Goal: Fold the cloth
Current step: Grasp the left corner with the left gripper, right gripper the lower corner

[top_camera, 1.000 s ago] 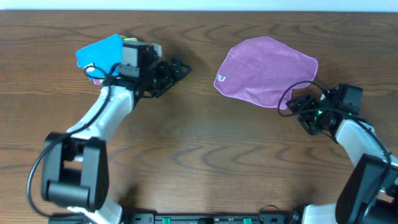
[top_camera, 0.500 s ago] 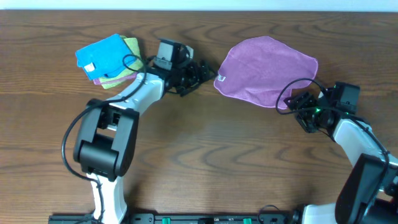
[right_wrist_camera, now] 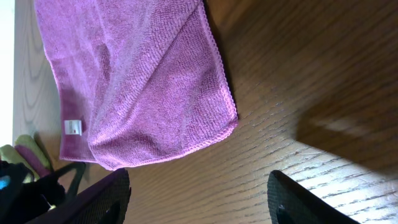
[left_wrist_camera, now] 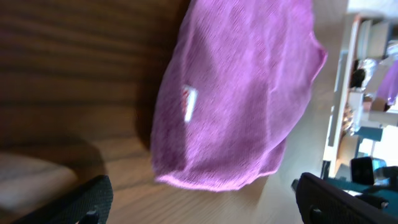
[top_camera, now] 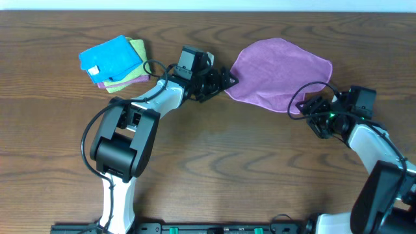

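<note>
The cloth is lilac and lies flat at the back right of the wooden table, folded over once by the look of it. My left gripper hovers at its left corner and covers the white tag in the overhead view. In the left wrist view the cloth and tag lie just ahead of the open left gripper, with bare wood between its fingers. My right gripper sits at the cloth's near right corner. It is open, just short of the cloth's hem.
A bright blue cloth lies on top of a yellow-green cloth at the back left. The table's far edge runs close behind both piles. The left gripper's dark fingers show beyond the cloth in the right wrist view.
My left arm has swung right, from beside the blue cloth stack to the lilac cloth's left corner. The right arm has barely moved.
</note>
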`<state>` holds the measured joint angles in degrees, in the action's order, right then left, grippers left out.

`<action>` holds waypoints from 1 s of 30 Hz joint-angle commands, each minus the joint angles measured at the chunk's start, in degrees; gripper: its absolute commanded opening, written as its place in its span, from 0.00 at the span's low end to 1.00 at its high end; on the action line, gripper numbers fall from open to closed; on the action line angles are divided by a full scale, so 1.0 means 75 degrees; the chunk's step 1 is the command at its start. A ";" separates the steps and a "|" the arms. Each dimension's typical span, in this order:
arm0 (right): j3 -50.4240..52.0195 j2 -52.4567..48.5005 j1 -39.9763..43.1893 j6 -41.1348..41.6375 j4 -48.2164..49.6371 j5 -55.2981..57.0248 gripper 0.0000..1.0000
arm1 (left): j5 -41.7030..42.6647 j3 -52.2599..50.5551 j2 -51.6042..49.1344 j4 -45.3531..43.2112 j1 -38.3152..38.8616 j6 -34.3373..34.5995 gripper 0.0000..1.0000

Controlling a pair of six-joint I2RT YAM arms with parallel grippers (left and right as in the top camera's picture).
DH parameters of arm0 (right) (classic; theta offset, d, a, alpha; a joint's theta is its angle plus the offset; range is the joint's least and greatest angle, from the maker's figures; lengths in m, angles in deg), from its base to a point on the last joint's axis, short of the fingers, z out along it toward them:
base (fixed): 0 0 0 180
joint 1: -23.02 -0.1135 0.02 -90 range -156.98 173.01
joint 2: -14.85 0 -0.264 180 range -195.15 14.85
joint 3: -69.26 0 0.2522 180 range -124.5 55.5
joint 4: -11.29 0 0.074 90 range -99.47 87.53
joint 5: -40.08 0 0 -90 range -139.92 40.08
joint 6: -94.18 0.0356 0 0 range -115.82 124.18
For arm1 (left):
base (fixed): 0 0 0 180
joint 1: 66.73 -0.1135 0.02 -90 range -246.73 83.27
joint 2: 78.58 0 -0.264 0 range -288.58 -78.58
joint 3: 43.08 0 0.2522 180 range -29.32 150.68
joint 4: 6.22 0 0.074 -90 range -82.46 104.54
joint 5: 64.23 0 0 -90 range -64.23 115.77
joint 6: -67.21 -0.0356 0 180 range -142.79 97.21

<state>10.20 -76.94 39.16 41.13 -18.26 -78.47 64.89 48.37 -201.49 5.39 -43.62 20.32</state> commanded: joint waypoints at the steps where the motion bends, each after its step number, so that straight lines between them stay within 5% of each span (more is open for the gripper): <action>1: 0.0041 -0.0064 -0.0064 0.0099 -0.0015 -0.0117 0.71 | -0.0099 0.0169 -0.0154 -0.0219 0.0026 0.0373 0.95; 27: 0.0041 -0.0064 -0.0064 0.0160 -0.0017 -0.0481 0.71 | -0.1437 0.0163 -0.0329 -0.0341 0.0627 0.0478 1.00; 30: 0.0041 -0.0064 -0.0064 0.0154 -0.0044 -0.0595 0.71 | -0.1533 0.0163 -0.0411 -0.0358 0.0644 0.0484 0.78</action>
<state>10.20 -76.94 39.16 41.30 -18.35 -80.99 56.14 49.20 -203.08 2.72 -38.94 23.97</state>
